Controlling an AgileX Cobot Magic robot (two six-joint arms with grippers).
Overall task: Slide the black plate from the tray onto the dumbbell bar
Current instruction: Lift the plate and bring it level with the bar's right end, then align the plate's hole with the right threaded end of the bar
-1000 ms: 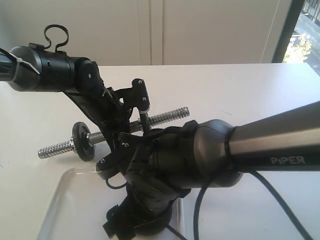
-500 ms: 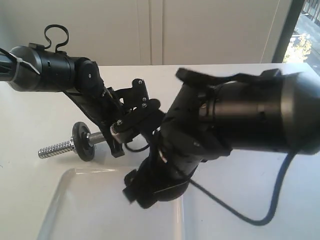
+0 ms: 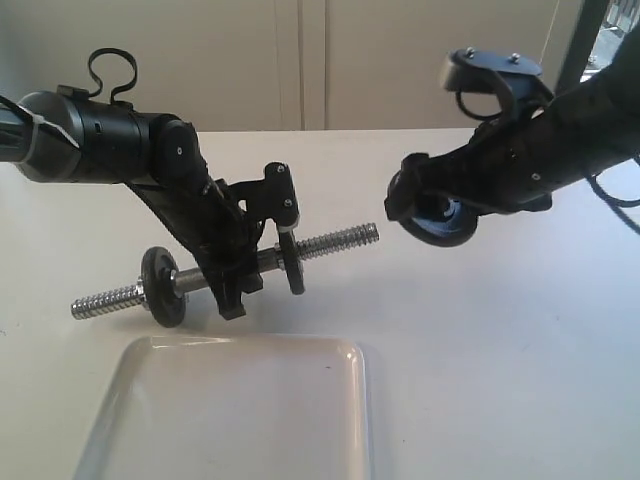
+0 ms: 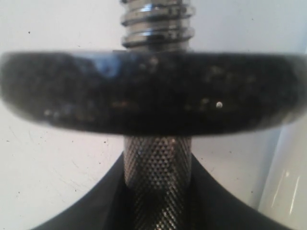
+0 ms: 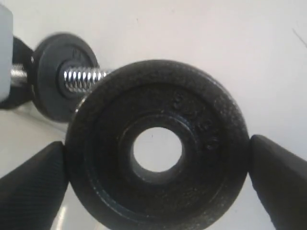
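Observation:
My right gripper is shut on the black plate, holding it on edge in the air to the right of the bar. In the right wrist view the plate sits between both fingers, its centre hole facing the bar's threaded end. The dumbbell bar is held above the table by my left gripper, shut on its knurled middle. It carries a black disc on the left and another disc on the right. The white tray lies below with nothing on it.
The white table spreads under both arms. The left arm reaches in from the upper left, the right arm from the upper right. A wall and a window frame stand behind the table.
The right arm has risen off the tray with the plate and swung up to the right, uncovering the tray and the bar's right end. The left arm and bar hardly moved.

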